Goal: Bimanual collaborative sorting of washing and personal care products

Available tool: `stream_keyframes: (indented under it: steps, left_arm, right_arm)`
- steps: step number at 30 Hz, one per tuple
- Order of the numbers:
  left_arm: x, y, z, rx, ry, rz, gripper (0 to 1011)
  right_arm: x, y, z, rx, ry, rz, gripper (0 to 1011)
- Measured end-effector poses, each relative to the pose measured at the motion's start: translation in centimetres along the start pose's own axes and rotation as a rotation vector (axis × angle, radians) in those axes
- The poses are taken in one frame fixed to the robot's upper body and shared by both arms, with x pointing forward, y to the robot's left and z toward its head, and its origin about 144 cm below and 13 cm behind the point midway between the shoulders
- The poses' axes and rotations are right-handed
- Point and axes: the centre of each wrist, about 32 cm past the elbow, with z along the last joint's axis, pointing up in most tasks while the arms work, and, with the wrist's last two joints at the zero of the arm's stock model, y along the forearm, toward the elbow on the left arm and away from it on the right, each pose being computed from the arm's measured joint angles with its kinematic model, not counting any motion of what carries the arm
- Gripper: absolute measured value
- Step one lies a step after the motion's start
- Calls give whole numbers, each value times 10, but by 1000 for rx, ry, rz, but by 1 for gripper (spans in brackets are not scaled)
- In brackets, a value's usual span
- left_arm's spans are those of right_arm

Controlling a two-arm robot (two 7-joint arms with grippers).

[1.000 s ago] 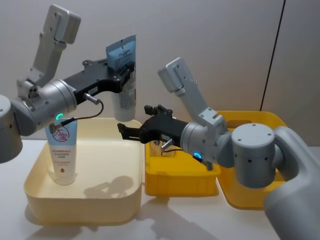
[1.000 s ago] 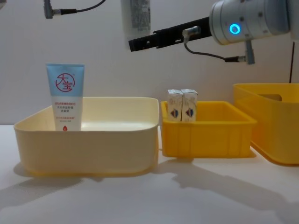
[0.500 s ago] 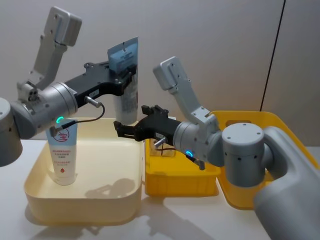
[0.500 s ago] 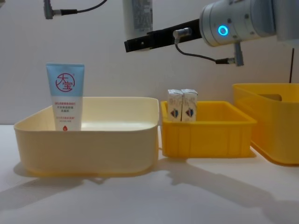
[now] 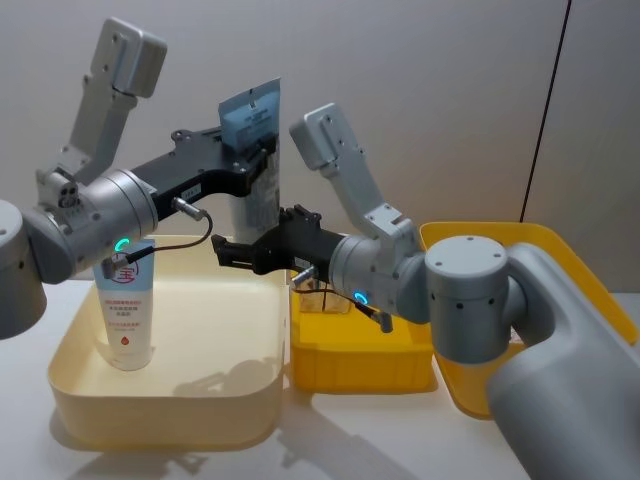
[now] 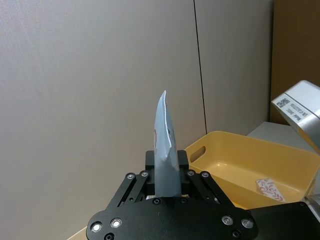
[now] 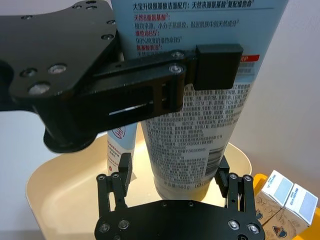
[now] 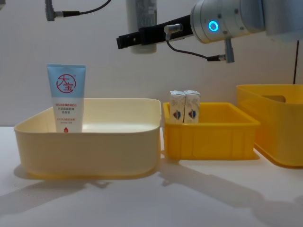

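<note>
Backdrop: plain grey wall, white table.
Left gripper (image 5: pixel 255 160): clamped high on the squeeze tube (image 5: pixel 254 165), over the cream bin (image 5: pixel 170 395).
Right gripper (image 7: pixel 175 172): spread wide around its base.
Handling: light, squashy; grab mid-body.

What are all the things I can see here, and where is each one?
Held tube: one, white with a light-blue flat end up, in the air over the cream bin.
Standing tube: one, white and light blue with a red round logo, upright in the cream bin's left part.
Cartons: two, cream with blue-and-red shields, side by side in the small yellow bin.
Cream bin: one, on the left of the table.
Small yellow bin: one, in the middle.
Large yellow bin: one, on the right.
Table: white, under the bins.
Left gripper: black, shut on the held tube's upper part.
Right gripper: black, fingers open either side of the held tube's lower end.
</note>
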Motion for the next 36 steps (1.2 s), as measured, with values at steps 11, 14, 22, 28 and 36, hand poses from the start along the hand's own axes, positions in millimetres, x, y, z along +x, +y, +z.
stream_keyframes:
  steps: [11,14,22,28,36]
  left_arm:
    - [-1,1,0,-2,-2,-2,244]
    - [-1,1,0,-3,-2,-2,245]
    - [-2,1,-1,-4,-2,-2,244]
    - [-2,1,-1,-4,-2,-3,244]
    - [-2,1,-1,-5,-3,-4,283]
  right_arm:
    - [-2,4,3,3,6,1,820]
    - [-2,4,4,4,6,1,703]
    - [-2,6,5,4,8,3,665]
    - [-3,6,5,4,9,3,666]
    - [-3,6,5,4,10,3,665]
